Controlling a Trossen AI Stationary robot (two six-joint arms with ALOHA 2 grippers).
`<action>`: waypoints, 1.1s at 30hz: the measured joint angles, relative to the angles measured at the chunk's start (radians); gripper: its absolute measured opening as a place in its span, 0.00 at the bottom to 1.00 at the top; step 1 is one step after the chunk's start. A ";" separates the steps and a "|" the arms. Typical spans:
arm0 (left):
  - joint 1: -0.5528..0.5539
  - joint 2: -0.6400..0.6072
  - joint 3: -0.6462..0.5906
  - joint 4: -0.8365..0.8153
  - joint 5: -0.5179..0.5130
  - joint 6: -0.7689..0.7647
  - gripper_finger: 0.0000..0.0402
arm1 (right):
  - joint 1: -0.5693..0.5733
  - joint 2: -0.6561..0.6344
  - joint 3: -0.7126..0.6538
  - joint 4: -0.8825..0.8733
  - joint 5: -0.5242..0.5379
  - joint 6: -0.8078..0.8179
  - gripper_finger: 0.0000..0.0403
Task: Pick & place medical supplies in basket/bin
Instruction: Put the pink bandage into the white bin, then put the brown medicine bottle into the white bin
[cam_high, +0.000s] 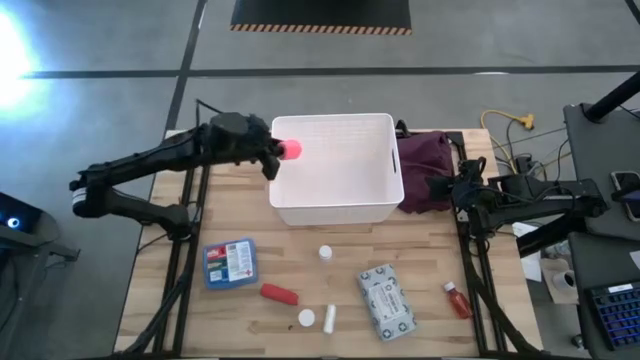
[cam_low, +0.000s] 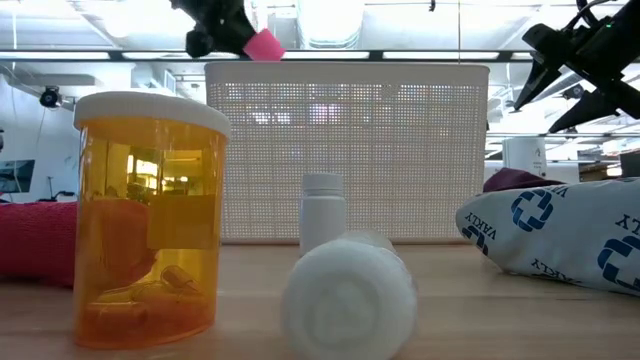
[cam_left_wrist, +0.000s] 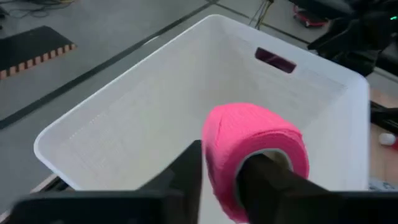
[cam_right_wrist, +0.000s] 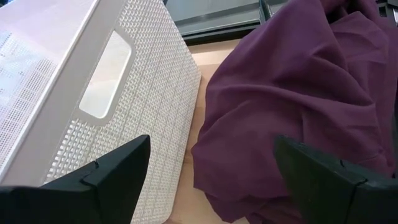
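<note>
My left gripper (cam_high: 278, 152) hangs over the left rim of the white bin (cam_high: 372, 203), shut on a small pink roll (cam_high: 291, 150); the low view shows the roll (cam_low: 264, 44) above the bin's top edge (cam_low: 345, 68). The bin's bare white floor (cam_left_wrist: 124, 118) lies under the roll. My right gripper (cam_high: 441, 188) is open and hovers over the maroon cloth (cam_right_wrist: 298, 106), just right of the bin's right wall (cam_right_wrist: 106, 93). The other supplies lie on the near half of the table: blue box (cam_high: 230, 263), red tube (cam_high: 279, 293), grey-white pack (cam_high: 387, 302), red bottle (cam_high: 457, 299), small white bottles (cam_high: 325, 253). My left gripper holds the pink roll (cam_left_wrist: 255, 146) through its wall: one finger (cam_left_wrist: 273, 183) sits inside the hollow core and the other finger (cam_left_wrist: 183, 171) outside. The fingers reach roughly level from the table's left. The roll is lifted clear, over the bin's left part.
An orange pill bottle (cam_low: 150, 220) and a white container lying on its side (cam_low: 350, 290) stand close to the low camera. More white pieces lie at the near edge (cam_high: 306, 318). The maroon cloth (cam_high: 425, 165) is heaped against the bin's right side. Cables run beyond the table's right edge.
</note>
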 joint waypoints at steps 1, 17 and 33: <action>-0.004 0.004 0.000 0.006 0.000 0.000 0.27 | 0.000 0.000 0.000 0.000 0.000 -0.002 0.82; -0.018 -0.088 0.119 -0.309 0.037 0.072 0.61 | 0.000 0.000 0.000 -0.003 -0.003 -0.029 0.82; -0.110 -0.094 0.178 -0.694 0.096 0.008 0.57 | 0.000 0.001 -0.002 -0.003 -0.013 -0.014 0.82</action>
